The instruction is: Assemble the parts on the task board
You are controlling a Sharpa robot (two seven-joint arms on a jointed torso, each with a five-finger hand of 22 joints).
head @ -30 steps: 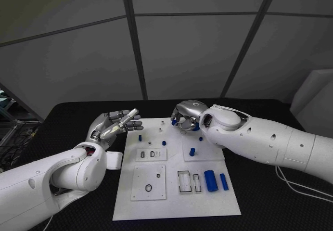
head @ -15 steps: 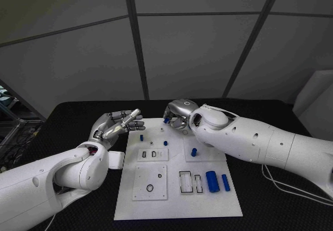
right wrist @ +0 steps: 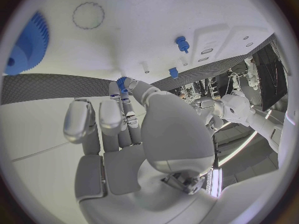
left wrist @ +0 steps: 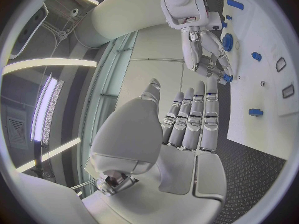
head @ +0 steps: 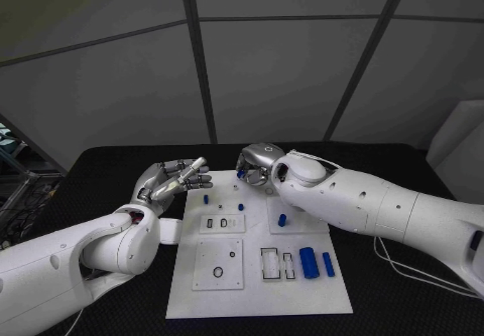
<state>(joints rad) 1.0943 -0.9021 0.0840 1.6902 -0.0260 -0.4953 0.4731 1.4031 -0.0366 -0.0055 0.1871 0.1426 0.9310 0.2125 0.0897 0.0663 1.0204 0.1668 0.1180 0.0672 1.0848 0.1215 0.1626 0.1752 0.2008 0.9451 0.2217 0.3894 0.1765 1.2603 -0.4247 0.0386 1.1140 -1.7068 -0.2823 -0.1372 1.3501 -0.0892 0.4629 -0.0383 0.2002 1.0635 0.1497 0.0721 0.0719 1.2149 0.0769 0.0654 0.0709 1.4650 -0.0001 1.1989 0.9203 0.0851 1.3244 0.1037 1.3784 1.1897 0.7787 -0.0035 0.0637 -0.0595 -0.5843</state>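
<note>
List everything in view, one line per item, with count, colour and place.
Flat white rectangular task board: one, white, centre of the black table.
Black table: one, black, under the board.
Small blue plastic parts: several, blue; two cylinders lie side by side near the board's right edge, smaller pegs stand farther back.
Left robot hand: one, silver, raised at the board's left far corner, fingers apart, holding nothing.
Right robot hand: one, silver, over the board's far edge, pinching a small blue part.

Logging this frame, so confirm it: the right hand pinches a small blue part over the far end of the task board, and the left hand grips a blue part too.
Wrong about the left hand: it holds nothing, fingers extended, as the left wrist view shows. The right hand does pinch a small blue part over the far end of the task board.
</note>
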